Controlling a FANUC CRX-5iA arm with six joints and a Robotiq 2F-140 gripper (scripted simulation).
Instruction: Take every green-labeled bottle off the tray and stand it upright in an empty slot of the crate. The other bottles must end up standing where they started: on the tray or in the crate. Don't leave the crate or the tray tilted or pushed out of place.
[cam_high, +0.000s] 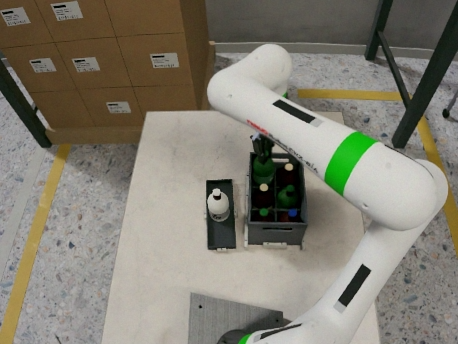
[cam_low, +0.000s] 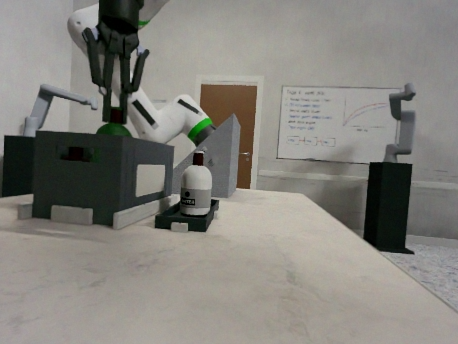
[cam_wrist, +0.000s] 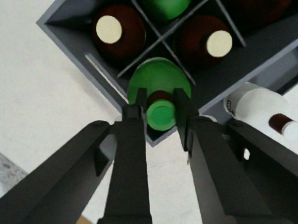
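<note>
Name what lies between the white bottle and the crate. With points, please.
Only the tray's (cam_high: 233, 235) edge and a strip of bare table (cam_high: 240, 220) separate the white bottle (cam_high: 218, 205) from the crate (cam_high: 275, 235); the top view shows it.

Crate (cam_high: 276, 235) (cam_low: 77, 187) (cam_wrist: 65, 42): six compartments, a bottle in each; thin dividers between; raised walls all round; no vacant slot for a further bottle.
Fingers (cam_high: 262, 150) (cam_low: 115, 112): above the far corner compartment on the tray side, near the walls.
Tray (cam_high: 221, 242) (cam_low: 185, 222): low rim; one upright white bottle (cam_high: 218, 205) (cam_low: 196, 192) (cam_wrist: 257, 107); open room at either end.
Gap, crate to tray: narrow strip of table (cam_high: 165, 200) (cam_low: 250, 280) (cam_wrist: 65, 100).
</note>
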